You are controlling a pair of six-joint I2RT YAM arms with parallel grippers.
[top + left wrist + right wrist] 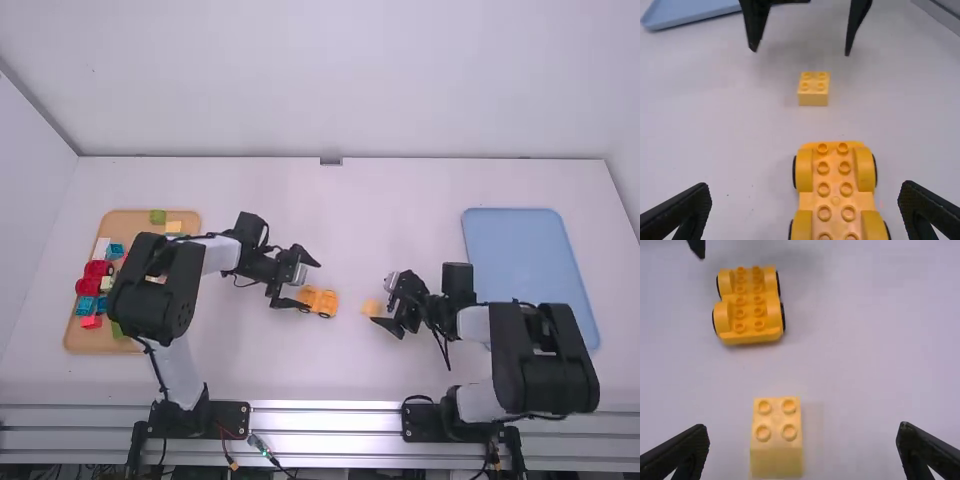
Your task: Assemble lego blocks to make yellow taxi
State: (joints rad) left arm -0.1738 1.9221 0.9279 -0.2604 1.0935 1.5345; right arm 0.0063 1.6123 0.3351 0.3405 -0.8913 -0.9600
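Joining the block point(776, 440) to the base point(836, 195) looks like the step in hand, and it goes best if the base is kept from rolling. The base, yellow, wheeled and studs up, lies on the surface point(250, 365) between the two arms. Its wheels are likely to let it creep under a sideways push, so the left hand point(806, 192) would do well to close gently and evenly on its sides before anything is pressed on. That hand is spread wide about the base, holding nothing. Just to the right of the base sits the block, apart from it, upright, its four studs up. The right hand point(802, 432) is wide open too, a finger out to either side of the block, also without a grip. Centre it first, then grip low and square, so the block comes up level; a crooked hold would probably leave it riding on one row of studs. Over the base, line up the studs before pressing, then push straight down and check for a gap before letting go. Farther left of the base, the wooden tray point(88, 343) holds mixed blocks point(89, 287); well to its right lies the blue tray point(530, 265).
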